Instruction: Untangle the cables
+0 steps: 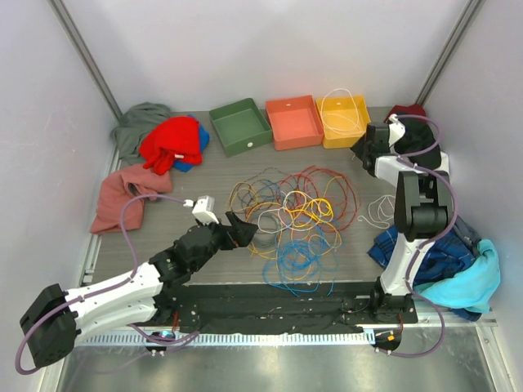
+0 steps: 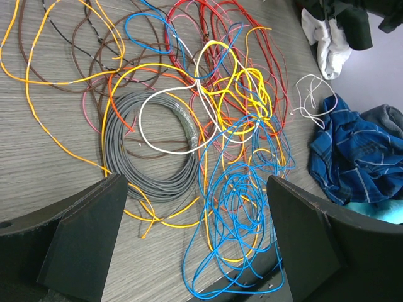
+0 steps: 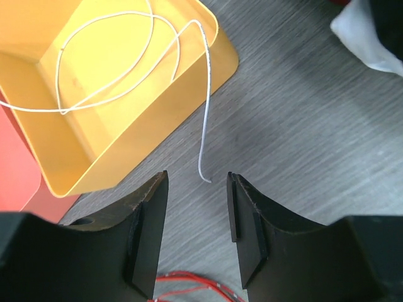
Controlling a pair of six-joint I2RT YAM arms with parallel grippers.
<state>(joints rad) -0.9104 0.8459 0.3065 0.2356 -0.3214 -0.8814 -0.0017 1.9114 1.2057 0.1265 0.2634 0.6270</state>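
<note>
Left end effector [image 2: 196, 182] hangs low, its black jaws spread wide and empty over the cables [image 1: 294, 216], a loose tangle of blue, yellow, orange, red and brown loops at the table [image 1: 204, 175] centre. A grey coil [image 2: 151, 151] sits on the tangle's 9 o'clock side. Toward 1 o'clock, the right end effector [image 3: 196, 182] stands half open beside the yellow bin [image 3: 145, 129], gripping nothing. One white cable [image 3: 107, 88] lies in that bin, its tail draped over the rim, the tip apparently clear of both pads.
</note>
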